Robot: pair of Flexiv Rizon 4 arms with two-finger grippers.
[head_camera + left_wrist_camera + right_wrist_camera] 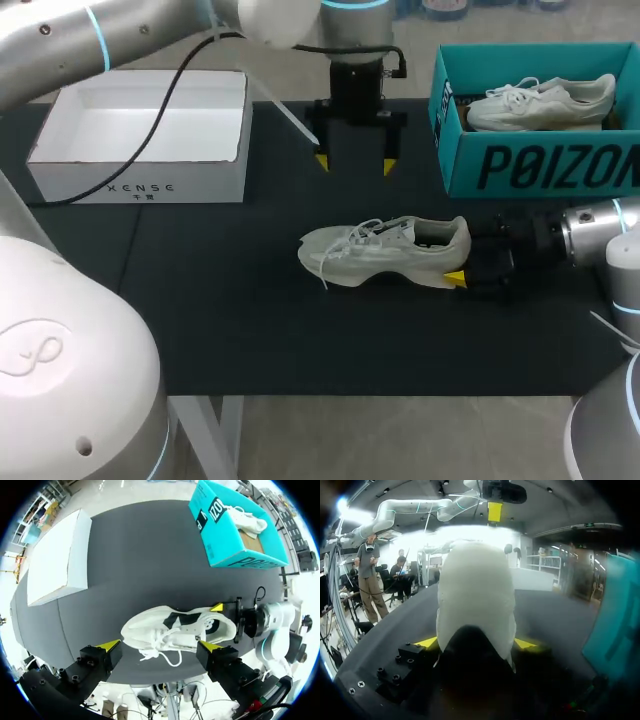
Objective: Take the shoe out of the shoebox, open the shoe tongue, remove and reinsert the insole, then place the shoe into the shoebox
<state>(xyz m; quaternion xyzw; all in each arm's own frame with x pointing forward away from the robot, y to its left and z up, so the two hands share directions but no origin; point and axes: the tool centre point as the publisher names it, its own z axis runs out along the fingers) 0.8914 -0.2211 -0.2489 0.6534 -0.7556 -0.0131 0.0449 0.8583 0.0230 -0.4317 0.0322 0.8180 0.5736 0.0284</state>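
White shoe (pixel 385 252) sits upright on its sole, mid black table (pixel 250 320), toe left, heel right, outside both boxes. Right gripper (pixel 460 260) comes in from the right, clamped on the heel; the right wrist view shows a yellow tip on each side of the heel (pixel 476 643). Left gripper (pixel 355 162) hangs above the table just far of the shoe, fingers apart, holding nothing; in its own view the shoe (pixel 175 630) lies below, between the spread tips (pixel 160 645).

Teal shoebox (pixel 540 165) at far right, top open. It holds a second white shoe (pixel 540 100), toe left, lying on a brown liner. White box (pixel 140 185) at far left, open top, white inner floor showing. A black cable hangs across it.
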